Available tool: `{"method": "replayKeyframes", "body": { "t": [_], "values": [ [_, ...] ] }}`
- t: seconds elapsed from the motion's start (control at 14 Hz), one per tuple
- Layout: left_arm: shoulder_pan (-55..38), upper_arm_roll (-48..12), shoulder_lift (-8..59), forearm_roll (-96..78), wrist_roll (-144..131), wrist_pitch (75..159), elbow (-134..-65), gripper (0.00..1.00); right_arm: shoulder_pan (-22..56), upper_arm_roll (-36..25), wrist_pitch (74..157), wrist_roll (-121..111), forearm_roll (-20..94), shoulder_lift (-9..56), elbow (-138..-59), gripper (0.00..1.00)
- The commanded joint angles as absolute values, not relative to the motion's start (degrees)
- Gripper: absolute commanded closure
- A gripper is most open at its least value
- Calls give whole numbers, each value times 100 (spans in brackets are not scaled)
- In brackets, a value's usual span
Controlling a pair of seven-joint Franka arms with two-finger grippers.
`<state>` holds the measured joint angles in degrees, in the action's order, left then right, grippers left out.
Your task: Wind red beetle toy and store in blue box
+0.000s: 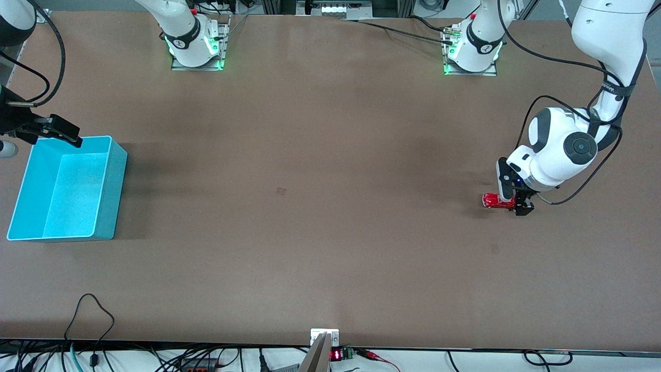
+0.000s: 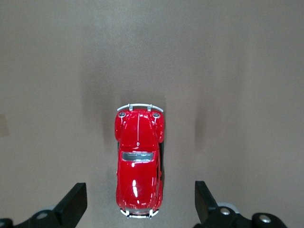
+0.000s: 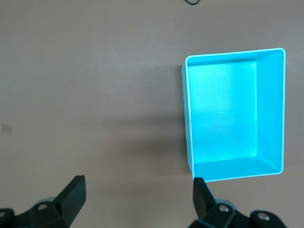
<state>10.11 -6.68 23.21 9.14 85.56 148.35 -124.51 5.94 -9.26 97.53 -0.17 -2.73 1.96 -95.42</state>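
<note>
Down at the left arm's end of the worktop (image 1: 330,217), the left gripper (image 1: 516,199) is low over the red beetle toy (image 1: 493,200), and its jaws are spread wide, one black finger on each side of the little car without touching it. From the left wrist camera the red beetle toy (image 2: 138,161) sits squarely on its wheels on the brown surface, its silvery bumper at twelve o'clock and its tail end at six o'clock, lying in the open gap between the fingers (image 2: 71,205) of the left gripper (image 2: 140,206), with bare worktop showing on both flanks. The glossy roof catches the light, and the pale windscreen shows across the middle of the body. Over at the right arm's end, well apart from the car, stands the blue box (image 1: 116,181), upright and open, with its paler floor showing. The right gripper (image 1: 57,129) hangs in the air over the box's edge nearest the robot bases, and it waits there. Its jaws are spread too: the right wrist view shows the fingers (image 3: 72,197) of the right gripper (image 3: 137,202) standing wide apart with nothing between them, the blue box (image 3: 270,109) lying below at about one o'clock from them.
</note>
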Motion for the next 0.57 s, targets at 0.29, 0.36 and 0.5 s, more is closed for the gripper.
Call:
{"method": "replayKeyframes", "body": {
  "t": [0.29,0.36,0.5],
  "values": [
    [1063,-703,2628,1037,8640,15213,-12375,41,554,-914,9756,-44,-325,281,-9475,0],
    [1063,-703,2628,1037,8640,15214,-12375,56,554,-914,9773,-44,-334,281,-9475,0],
    [1055,-703,2628,1037,8640,15231,-12366,75,554,-914,9773,-53,-325,299,-9466,0]
  ]
}}
